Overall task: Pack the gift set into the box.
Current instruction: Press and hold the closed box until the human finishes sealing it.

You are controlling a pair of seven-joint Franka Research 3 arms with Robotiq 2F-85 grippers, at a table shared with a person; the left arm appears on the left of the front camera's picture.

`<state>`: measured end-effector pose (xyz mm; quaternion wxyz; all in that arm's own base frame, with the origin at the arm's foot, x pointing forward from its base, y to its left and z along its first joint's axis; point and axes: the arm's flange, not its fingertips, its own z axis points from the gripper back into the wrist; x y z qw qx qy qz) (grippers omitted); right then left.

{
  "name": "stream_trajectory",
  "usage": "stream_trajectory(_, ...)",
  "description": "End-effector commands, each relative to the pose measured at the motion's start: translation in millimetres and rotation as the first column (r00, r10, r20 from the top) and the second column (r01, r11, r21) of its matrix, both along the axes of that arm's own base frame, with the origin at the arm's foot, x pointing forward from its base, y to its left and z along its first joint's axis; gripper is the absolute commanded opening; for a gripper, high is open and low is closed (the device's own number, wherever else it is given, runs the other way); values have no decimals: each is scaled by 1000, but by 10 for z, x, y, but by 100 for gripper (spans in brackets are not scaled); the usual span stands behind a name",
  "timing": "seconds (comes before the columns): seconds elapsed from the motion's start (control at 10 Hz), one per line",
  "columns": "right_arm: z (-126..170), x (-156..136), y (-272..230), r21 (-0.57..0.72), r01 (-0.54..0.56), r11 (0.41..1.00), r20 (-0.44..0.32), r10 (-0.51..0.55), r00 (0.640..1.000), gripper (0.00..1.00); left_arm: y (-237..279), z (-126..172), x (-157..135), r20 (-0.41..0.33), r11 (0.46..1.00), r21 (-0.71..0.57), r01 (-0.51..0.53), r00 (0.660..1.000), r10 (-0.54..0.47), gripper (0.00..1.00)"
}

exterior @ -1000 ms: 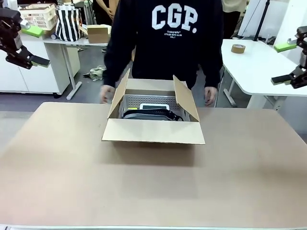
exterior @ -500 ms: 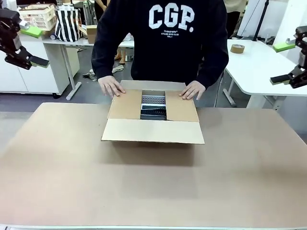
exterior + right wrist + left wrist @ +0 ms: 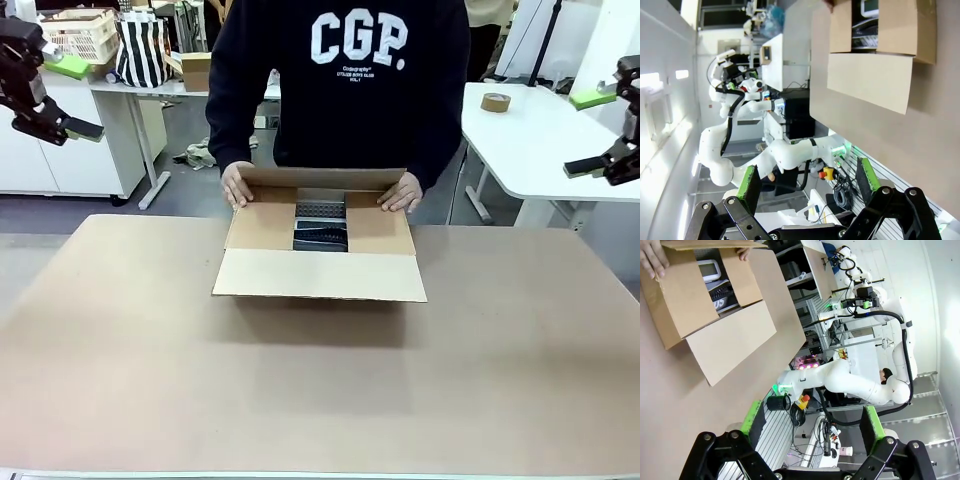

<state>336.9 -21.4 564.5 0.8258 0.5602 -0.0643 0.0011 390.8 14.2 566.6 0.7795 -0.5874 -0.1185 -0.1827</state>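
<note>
1. The gift set (image 3: 320, 225) sits inside the box (image 3: 320, 275), at the centre of the front view. Only a narrow strip of it shows through the gap between the two folded side flaps: white perforated basket wall at the top, black corded items below it. In the left wrist view a flat white pack also shows in that gap. Its long axis cannot be judged through so small an opening.
2. The box's long axis runs left to right across the frame. The side flaps (image 3: 262, 220) lie folded inward and nearly flat. The far flap (image 3: 318, 178) stands half raised. The near flap (image 3: 318, 276) hangs open toward the robot's side.
3. The person's hands rest on the two far corners, one at picture left (image 3: 237, 185) and one at picture right (image 3: 403, 192), touching the far flap's ends.
4. The left gripper (image 3: 75, 98) hangs at the upper left edge of the frame and the right gripper (image 3: 588, 132) at the upper right edge. Both are raised well apart from the box and about equally far from it. Each has its jaws spread wide with nothing between the green pads.
5. Judging from this, the packing is done and closing is in hand. The person's hands are far nearer than either arm, so only the near flap faces the robot.
</note>
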Motion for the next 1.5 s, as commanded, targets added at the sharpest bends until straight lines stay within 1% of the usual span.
stream_trajectory(0.0,0,15,23,22,-1,1000,33,0,999,100,6,2,-24,12,1000,14,6,1000,-6,100)
stream_trajectory(1.4,0,15,23,22,-1,1000,33,0,999,100,6,2,-24,12,1000,14,6,1000,-6,100)
